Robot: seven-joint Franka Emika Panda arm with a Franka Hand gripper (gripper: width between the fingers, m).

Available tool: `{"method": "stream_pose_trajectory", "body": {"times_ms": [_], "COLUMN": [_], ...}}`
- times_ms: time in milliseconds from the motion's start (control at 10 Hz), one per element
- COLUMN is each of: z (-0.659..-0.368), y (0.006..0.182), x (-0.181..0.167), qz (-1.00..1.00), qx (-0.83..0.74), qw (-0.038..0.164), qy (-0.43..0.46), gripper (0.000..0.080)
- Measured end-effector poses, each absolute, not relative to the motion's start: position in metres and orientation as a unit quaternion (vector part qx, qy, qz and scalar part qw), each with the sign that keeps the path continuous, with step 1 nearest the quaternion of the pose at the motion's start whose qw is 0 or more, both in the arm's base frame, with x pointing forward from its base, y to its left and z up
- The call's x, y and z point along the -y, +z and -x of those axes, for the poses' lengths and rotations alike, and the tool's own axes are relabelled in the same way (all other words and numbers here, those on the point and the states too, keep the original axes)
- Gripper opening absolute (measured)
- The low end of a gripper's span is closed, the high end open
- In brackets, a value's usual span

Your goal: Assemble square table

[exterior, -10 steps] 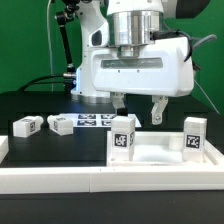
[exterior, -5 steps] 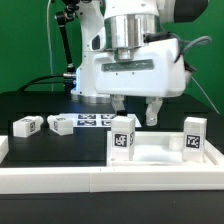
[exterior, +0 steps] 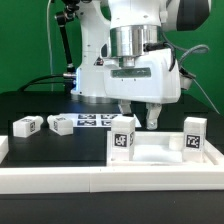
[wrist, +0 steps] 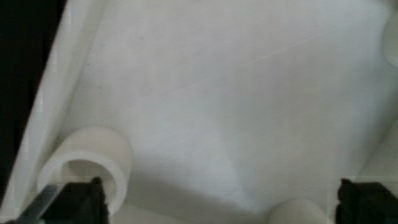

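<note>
Pincer [exterior: 138,116] hangs open, empty, over the square slab [exterior: 160,150]; probably best centred on the upright leg [exterior: 123,138] at seven o'clock before closing.

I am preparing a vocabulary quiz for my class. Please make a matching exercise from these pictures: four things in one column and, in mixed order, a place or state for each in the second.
Things
1. gripper
2. far-left leg
3. far-right leg
4. marker board

Place or state
A. standing upright
B. thin flat sheet with several tags
C. open, above the slab
D. a block lying on its side

Pairs: 1-C, 2-D, 3-A, 4-B
</note>
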State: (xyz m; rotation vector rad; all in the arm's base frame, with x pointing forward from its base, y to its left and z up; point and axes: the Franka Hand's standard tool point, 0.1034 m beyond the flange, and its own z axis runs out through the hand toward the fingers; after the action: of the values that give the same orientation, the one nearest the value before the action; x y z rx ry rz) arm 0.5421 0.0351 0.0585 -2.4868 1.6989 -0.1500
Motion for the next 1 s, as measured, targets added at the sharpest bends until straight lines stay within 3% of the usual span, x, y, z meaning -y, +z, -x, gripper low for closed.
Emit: {"method": "stream_pose_trajectory", "body": {"times_ms": [200, 600, 1000], "z": [-0.542, -0.525, -0.517], "y": [0.058, 0.048, 0.043], "x": [-0.036, -0.042, -0.045], "qz": [0.817, 0.687, 0.686], "qx": [-0.571, -0.721, -0.723], "qw": [0.064, 0.086, 0.083], "qy": [-0.048, -0.024, -0.022], "gripper": [0.0649, 0.0649, 0.0649]}}
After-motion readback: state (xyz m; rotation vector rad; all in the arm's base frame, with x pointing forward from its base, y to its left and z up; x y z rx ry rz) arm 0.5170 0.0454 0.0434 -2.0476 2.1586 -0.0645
